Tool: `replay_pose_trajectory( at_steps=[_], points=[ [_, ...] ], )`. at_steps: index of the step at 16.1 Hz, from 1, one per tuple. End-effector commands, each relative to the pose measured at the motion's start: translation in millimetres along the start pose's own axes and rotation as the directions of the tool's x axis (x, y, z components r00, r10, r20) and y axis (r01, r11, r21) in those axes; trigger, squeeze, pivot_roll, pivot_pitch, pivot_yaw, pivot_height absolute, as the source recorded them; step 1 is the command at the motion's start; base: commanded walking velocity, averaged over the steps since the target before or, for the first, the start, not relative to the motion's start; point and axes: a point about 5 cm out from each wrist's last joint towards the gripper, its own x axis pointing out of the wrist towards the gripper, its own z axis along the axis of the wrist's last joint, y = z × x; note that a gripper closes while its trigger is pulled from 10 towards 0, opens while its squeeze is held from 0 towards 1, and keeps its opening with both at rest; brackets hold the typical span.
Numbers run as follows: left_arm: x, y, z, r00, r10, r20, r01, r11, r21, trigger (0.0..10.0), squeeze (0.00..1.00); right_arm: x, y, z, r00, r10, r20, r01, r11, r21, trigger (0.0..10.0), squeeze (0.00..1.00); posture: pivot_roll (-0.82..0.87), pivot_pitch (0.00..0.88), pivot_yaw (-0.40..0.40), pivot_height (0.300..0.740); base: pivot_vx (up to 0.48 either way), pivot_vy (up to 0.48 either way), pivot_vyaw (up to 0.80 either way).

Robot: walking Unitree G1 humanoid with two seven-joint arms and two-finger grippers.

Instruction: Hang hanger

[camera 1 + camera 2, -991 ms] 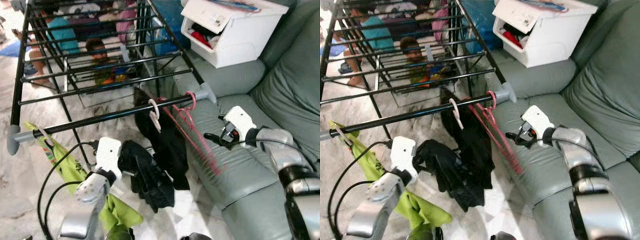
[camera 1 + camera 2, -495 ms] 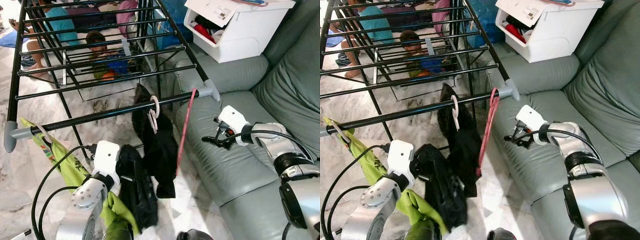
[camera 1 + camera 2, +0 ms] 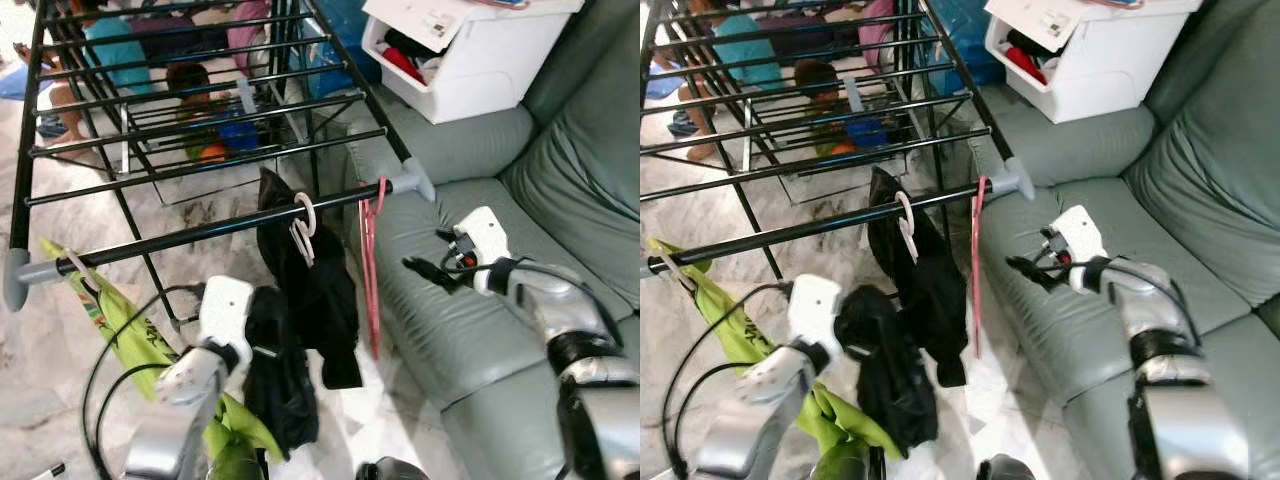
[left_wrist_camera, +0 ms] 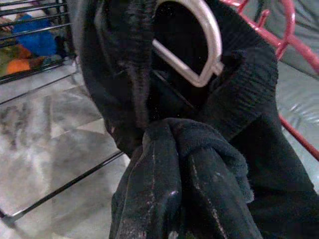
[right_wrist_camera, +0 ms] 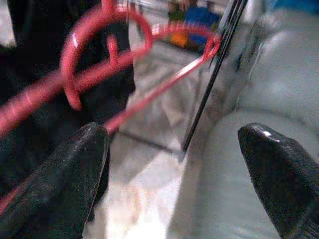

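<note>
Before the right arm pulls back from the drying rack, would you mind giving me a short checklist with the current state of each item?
1. Red hanger hooked over the black front bar of the rack: ok, its hook sits on the bar near the grey end cap.
2. Right gripper clear of the red hanger: ok, fingers open and apart from it, above the sofa seat.
3. White hanger with the black garment on the same bar: ok, hanging beside the red one.
4. Left gripper free: not ok, it is buried in black cloth.
5. Red hanger at rest: cannot tell from one moment.
</note>
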Motion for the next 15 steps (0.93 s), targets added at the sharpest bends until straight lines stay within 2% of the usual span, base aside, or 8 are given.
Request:
replay_pose_trajectory(
  at_steps=[1,4,7,9,11,15],
  points=[
    [4.1,-0.8,10.2,0.999,-0.014,0.049,0.013,1.000,0.028,10.0,0.00,-1.5,-1.1,7.7,0.998,-0.028,0.051,0.028,1.000,0.005,10.0,0.00,0.06,0.019,0.014,0.740,0.000,0.000,0.00],
    [15.9,5.1,16.2,0.998,-0.022,0.061,0.019,0.999,0.047,10.0,0.00,-12.5,3.3,3.6,0.998,0.021,0.057,-0.022,0.999,0.031,10.0,0.00,0.04,0.000,0.026,0.740,0.000,0.000,0.00],
    [17.2,4.5,12.8,0.998,-0.026,0.051,0.024,0.998,0.050,10.0,0.00,-14.8,-5.1,-2.8,1.000,-0.002,-0.023,0.003,0.999,0.035,10.0,0.00,0.04,0.000,0.026,0.740,0.000,0.000,0.00],
    [20.0,-0.5,9.4,0.998,-0.036,0.041,0.034,0.998,0.047,10.0,0.00,-10.4,-10.5,-8.0,0.996,0.015,-0.088,-0.006,0.995,0.097,10.0,0.00,0.04,0.000,0.016,0.740,0.000,0.000,0.00],
    [18.1,-0.1,7.7,0.999,-0.031,0.036,0.029,0.998,0.048,10.0,0.00,-6.2,-11.4,-6.2,0.993,0.022,-0.117,-0.014,0.997,0.073,10.0,0.00,0.06,0.000,0.006,0.740,0.000,0.000,0.00],
    [16.9,3.0,5.8,0.999,-0.017,0.028,0.016,0.998,0.053,10.0,0.00,-0.6,-11.3,4.5,0.992,0.054,-0.110,-0.052,0.998,0.016,10.0,0.00,0.07,0.000,-0.002,0.740,0.000,0.000,0.00]
  ],
)
